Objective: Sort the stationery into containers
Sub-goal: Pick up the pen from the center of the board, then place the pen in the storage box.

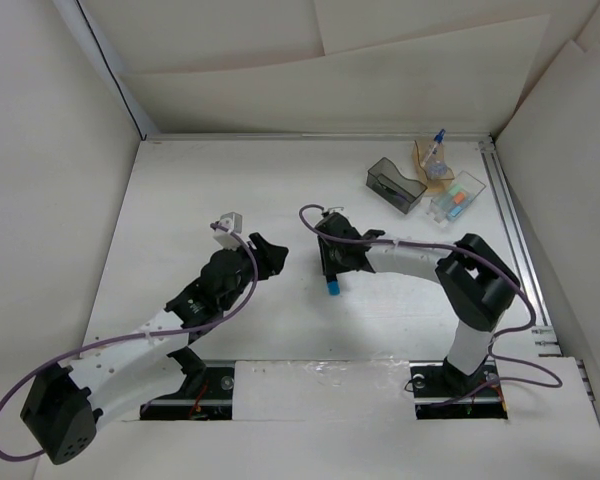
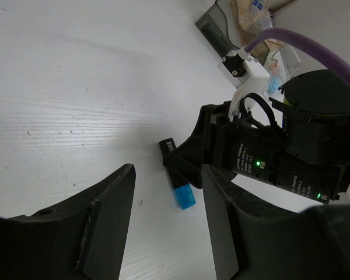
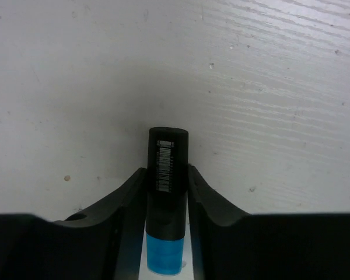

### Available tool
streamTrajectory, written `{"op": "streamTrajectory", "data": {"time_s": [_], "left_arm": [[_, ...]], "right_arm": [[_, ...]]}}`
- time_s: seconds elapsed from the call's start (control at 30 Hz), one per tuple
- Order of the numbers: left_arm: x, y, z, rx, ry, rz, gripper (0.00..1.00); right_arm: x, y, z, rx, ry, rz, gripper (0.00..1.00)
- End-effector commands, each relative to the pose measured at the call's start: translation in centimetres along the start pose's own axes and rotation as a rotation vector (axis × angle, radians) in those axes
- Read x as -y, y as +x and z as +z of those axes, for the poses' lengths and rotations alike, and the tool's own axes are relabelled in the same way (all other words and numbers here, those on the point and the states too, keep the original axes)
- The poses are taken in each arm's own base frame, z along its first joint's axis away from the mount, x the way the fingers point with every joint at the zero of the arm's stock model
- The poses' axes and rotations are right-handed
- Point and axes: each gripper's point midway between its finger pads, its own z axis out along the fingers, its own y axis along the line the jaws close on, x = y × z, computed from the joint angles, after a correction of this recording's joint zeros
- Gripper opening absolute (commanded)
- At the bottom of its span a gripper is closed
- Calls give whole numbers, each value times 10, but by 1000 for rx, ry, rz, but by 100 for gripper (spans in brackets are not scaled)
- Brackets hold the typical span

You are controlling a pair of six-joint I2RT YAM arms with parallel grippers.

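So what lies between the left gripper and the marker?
Nothing but bare table: the top view shows an empty stretch between the left gripper and the marker.

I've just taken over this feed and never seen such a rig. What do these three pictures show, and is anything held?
The left arm and right arm are robots bolted at the near edge of a table. The overhead picture looks down from behind them; the other two come from a camera on each wrist, so the prongs at the bottom are that arm's fingers. The left end effector is open and empty. The right end effector is closed against the sides of a black marker with a blue end, apparently lying on the table. At the far right stand a dark grey bin, a tan bin and a clear bin; the tan and clear ones hold stationery.
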Motion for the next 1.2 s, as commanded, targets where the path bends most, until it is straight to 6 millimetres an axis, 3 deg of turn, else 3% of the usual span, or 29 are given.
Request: {"op": "streamTrajectory", "data": {"time_s": [0.0, 0.07, 0.17, 0.3, 0.4, 0.43, 0.53, 0.57, 0.6, 0.63, 0.67, 0.77, 0.8, 0.83, 0.87, 0.9, 0.97, 1.07, 1.1, 1.17], "left_arm": [[1, -2, 1, 13, 14, 5, 46], [1, -2, 1, 13, 14, 5, 46], [1, -2, 1, 13, 14, 5, 46], [1, -1, 2, 13, 14, 14, 46], [2, 1, 3, 4, 21, 15, 46], [4, 2, 5, -3, 31, 15, 46], [6, 4, 6, -9, 39, 14, 46], [7, 5, 5, -15, 46, 14, 46], [7, 6, 7, -15, 46, 14, 46], [10, 5, 7, -15, 61, 12, 46], [12, 6, 7, -23, 70, 12, 46], [12, 7, 8, -23, 70, 12, 46], [9, 10, 8, -30, 64, 14, 46], [9, 10, 8, -30, 64, 14, 46], [10, 9, 8, -23, 70, 12, 46], [10, 9, 8, -23, 70, 12, 46], [10, 9, 8, -23, 70, 12, 46], [7, 12, 8, -30, 64, 14, 46], [7, 12, 8, -30, 64, 14, 46], [7, 12, 8, -30, 64, 14, 46]], "right_arm": [[-8, 1, 9, 22, -4, 20, 31], [-5, -1, 10, 34, 16, 21, 16], [-6, -16, 5, 78, 27, 38, 6], [0, -54, -17, 167, 29, 39, 6], [20, -96, -36, 248, 41, 72, 6], [40, -112, -41, 279, 72, 101, 6], [75, -160, -62, 393, 123, 134, 6], [107, -176, -68, 433, 208, 169, 6], [119, -198, -80, 493, 240, 187, 6], [134, -207, -83, 510, 284, 185, 6], [161, -220, -89, 542, 354, 218, 6], [198, -250, -89, 600, 480, 231, 6], [222, -256, -94, 621, 573, 257, 6], [226, -267, -98, 652, 608, 259, 6], [241, -265, -85, 629, 667, 244, 6], [256, -270, -88, 656, 737, 262, 6], [270, -272, -70, 634, 788, 255, 6], [283, -276, -61, 631, 852, 265, 6], [285, -272, -50, 607, 860, 245, 6], [294, -268, -49, 597, 893, 252, 6]]}}
